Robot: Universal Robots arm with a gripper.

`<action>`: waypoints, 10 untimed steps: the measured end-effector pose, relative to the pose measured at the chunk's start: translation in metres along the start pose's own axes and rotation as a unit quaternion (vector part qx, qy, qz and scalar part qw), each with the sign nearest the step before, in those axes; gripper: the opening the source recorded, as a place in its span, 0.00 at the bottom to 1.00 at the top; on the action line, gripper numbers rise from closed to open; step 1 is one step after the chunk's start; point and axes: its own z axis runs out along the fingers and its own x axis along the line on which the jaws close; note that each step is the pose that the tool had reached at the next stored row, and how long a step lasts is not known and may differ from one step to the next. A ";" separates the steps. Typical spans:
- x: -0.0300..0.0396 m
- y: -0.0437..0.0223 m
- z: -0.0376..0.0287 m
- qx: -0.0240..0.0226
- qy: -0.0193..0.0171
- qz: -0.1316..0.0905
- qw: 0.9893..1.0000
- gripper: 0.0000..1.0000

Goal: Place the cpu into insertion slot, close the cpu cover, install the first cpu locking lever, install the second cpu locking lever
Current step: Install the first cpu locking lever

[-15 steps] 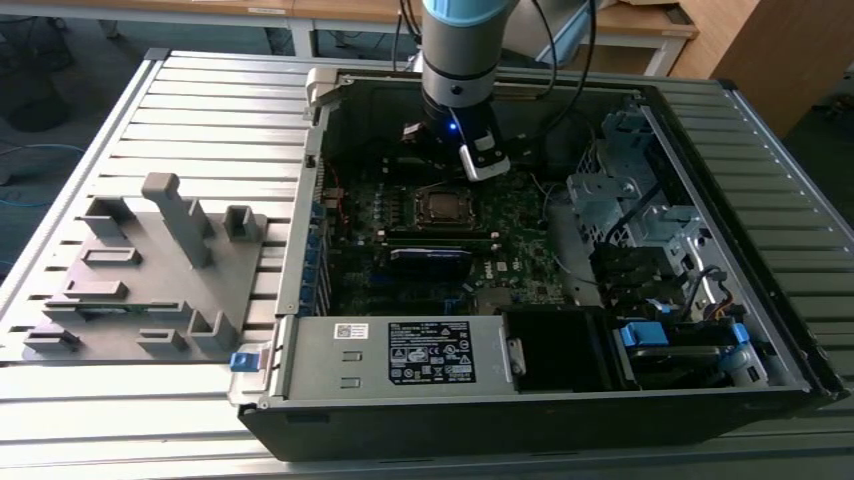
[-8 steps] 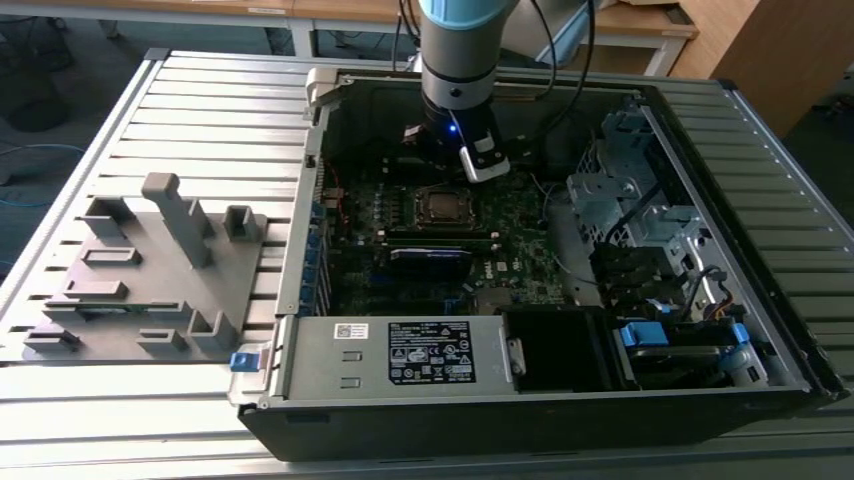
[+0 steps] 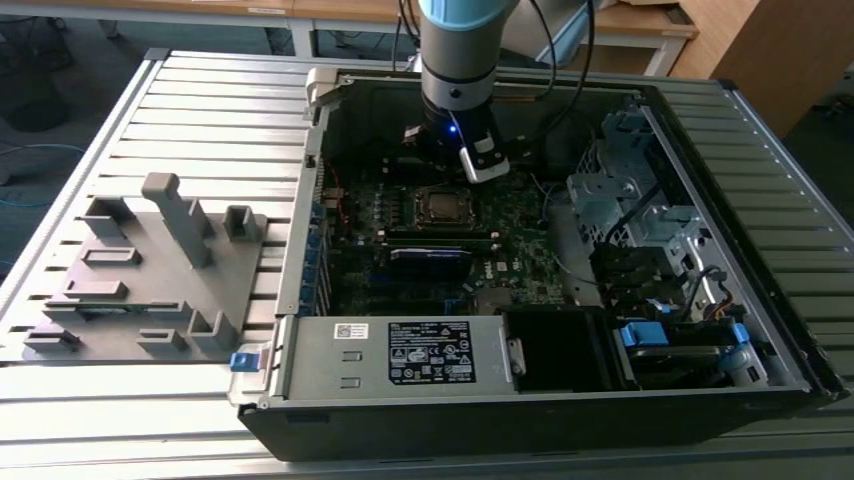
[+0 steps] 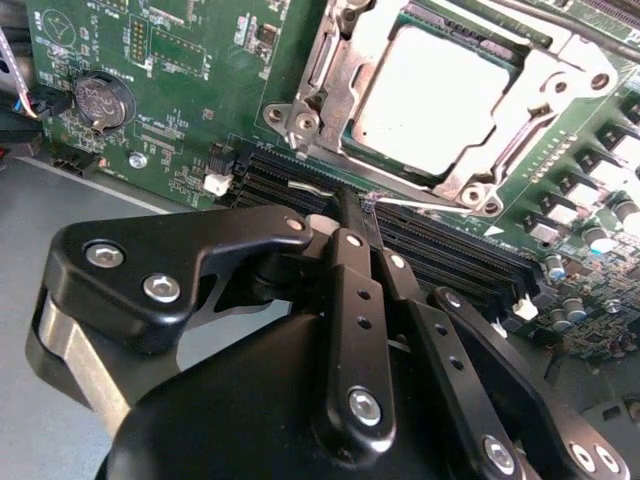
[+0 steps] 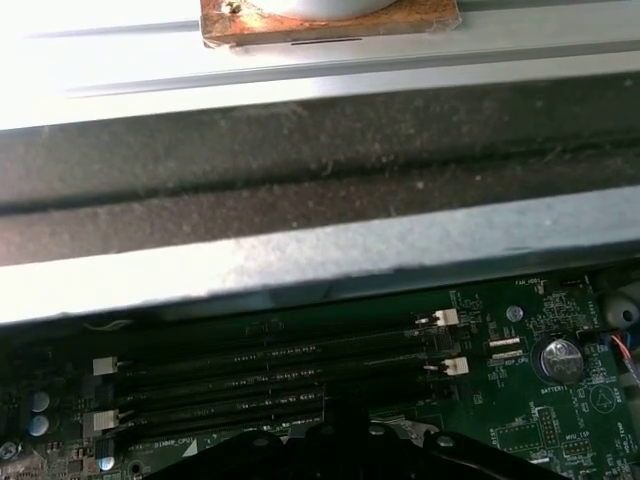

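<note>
Second wrist view: the gripper (image 4: 358, 200), jaws together, masks the middle stretch of a thin silver rod (image 4: 430, 204). Whether the rod is pinched or merely passes behind cannot be told. The cpu cover (image 4: 335, 85) around the cpu (image 4: 430, 90) is cut off by the picture's edge.

Exterior view: the arm (image 3: 461, 50) is cut off by the top edge. The insertion slot (image 3: 441, 205) is too small to tell cpu from cpu cover.

First wrist view: the memory slots (image 5: 270, 375) are blurred and partly hidden behind the dark gripper body. A brown-edged block (image 5: 330, 20) is cut off by the picture's edge.
</note>
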 end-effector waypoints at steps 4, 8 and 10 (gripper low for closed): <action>0.0001 0.0000 0.0003 0.000 0.000 0.000 1.000 0.10; 0.0004 0.0016 0.0011 0.000 0.000 0.001 1.000 0.10; 0.0006 0.0029 0.0016 0.000 0.000 0.002 1.000 0.10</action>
